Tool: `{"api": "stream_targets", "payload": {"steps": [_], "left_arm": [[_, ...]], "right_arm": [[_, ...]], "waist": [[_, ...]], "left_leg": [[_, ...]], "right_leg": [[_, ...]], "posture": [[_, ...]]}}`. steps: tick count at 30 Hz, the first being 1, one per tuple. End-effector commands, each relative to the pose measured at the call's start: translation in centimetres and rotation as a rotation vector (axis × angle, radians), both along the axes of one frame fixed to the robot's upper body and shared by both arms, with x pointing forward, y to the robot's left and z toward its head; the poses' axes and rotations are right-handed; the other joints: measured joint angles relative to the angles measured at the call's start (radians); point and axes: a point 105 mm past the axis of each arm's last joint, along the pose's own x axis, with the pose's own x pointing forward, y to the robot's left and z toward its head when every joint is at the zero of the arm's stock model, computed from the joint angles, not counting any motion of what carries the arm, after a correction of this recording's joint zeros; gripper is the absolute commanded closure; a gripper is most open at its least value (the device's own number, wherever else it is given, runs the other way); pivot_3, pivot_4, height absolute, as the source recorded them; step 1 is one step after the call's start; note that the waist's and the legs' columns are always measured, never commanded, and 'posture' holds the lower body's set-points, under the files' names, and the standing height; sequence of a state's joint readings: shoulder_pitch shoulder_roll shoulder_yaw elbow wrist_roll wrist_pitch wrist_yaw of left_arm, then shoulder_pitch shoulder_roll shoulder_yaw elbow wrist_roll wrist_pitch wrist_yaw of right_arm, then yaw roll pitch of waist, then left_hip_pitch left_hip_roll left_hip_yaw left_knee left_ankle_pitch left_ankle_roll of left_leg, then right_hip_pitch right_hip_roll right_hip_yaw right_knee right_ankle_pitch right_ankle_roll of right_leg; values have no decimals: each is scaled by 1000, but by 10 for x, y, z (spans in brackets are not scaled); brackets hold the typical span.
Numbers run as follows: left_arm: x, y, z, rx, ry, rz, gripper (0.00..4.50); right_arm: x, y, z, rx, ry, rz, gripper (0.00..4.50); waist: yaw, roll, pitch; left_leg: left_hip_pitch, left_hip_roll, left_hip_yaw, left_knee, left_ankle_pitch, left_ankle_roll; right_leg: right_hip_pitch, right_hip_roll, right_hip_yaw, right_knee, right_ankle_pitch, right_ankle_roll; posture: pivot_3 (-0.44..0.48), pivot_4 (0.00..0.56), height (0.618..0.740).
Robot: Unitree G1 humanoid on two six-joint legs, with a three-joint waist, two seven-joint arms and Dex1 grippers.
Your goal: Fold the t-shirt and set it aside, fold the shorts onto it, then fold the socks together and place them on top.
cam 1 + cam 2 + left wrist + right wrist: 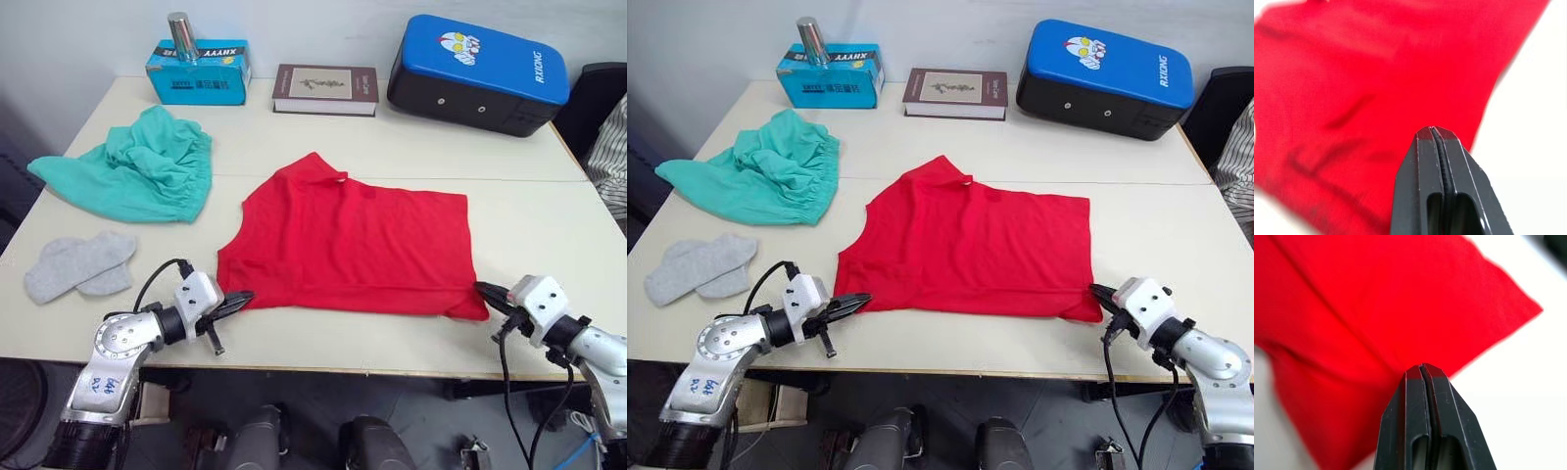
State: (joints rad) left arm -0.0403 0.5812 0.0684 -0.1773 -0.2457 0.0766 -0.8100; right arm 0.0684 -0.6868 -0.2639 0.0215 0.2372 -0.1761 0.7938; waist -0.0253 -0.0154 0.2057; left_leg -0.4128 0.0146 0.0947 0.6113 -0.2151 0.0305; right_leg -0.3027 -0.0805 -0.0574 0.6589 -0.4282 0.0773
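Observation:
The red t-shirt (353, 240) lies folded flat in the middle of the table, its collar toward the far left. My left gripper (243, 297) is shut, its tips touching the shirt's near-left corner; the left wrist view shows the closed fingertips (1432, 131) over the red edge with no cloth between them. My right gripper (482, 289) is shut at the near-right corner, tips (1421, 367) at the cloth's edge. The teal shorts (137, 166) lie crumpled at the far left. The grey socks (78, 264) lie overlapping, near left.
Along the table's back edge stand a blue tissue box (196, 73) with a metal cylinder (181, 37) on it, a brown book (325, 88) and a blue-and-black case (478, 73). A person's striped sleeve (609, 157) is at the right edge.

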Motion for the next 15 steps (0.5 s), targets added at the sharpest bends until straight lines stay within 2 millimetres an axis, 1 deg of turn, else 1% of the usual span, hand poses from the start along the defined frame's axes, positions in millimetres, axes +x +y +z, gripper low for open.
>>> {"api": "stream_targets", "payload": {"steps": [1, 2, 3, 4, 6, 8, 11, 15], "left_arm": [[-3, -6, 4, 1, -40, -6, 4476], [-1, -4, -2, 28, -35, 8, 4476], [1, -1, -7, 48, -26, 34, 4476], [5, 4, -10, 56, -18, 74, 4476], [9, 14, -18, 75, 15, 134, 4476], [8, 22, -28, 107, 52, 165, 4476], [8, 33, -39, 140, 93, 209, 4476], [11, 38, -45, 152, 114, 237, 4476]], "right_arm": [[-10, 46, 6, 63, -34, 137, 4500], [-12, 55, 1, 62, -20, 148, 4500], [-12, 59, -4, 61, -14, 136, 4500], [-11, 59, -8, 69, -7, 105, 4500], [-9, 51, -13, 57, -13, 41, 4500], [-11, 34, -21, 23, -3, -23, 4500], [-18, 3, -28, 0, 10, -114, 4500], [-34, -34, -36, -34, 33, -204, 4500]], "waist": [[-2, 0, 0], [-4, 0, 0], [-5, 0, 0], [-5, 0, 0], [-2, 0, 0], [-1, -1, -1], [2, -1, -1], [-1, 1, -2]], "left_leg": [[0, 0, 0, 0, 0, 0], [1, 0, 0, 0, 0, 0], [1, 0, 0, -1, 0, -1], [1, 0, 0, -1, 0, -1], [1, 0, 1, -2, 0, -1], [0, 0, 1, -2, -1, -1], [1, -1, 1, -1, -2, -1], [6, -1, 1, -2, -2, -1]], "right_leg": [[0, 0, 0, 0, 0, 0], [0, 0, 0, 0, 0, 0], [0, 1, 1, 0, 0, 0], [-1, 1, 1, 1, 0, 0], [-2, 1, 1, 1, 0, 0], [-2, 0, 1, 1, 0, 0], [0, -1, 1, 0, 0, 0], [4, 0, 1, -1, 0, 0]], "posture": [[0, 150, 740], [0, 150, 740], [0, 150, 740], [0, 150, 740], [0, 150, 740], [0, 150, 740], [0, 150, 740], [0, 150, 740]]}}
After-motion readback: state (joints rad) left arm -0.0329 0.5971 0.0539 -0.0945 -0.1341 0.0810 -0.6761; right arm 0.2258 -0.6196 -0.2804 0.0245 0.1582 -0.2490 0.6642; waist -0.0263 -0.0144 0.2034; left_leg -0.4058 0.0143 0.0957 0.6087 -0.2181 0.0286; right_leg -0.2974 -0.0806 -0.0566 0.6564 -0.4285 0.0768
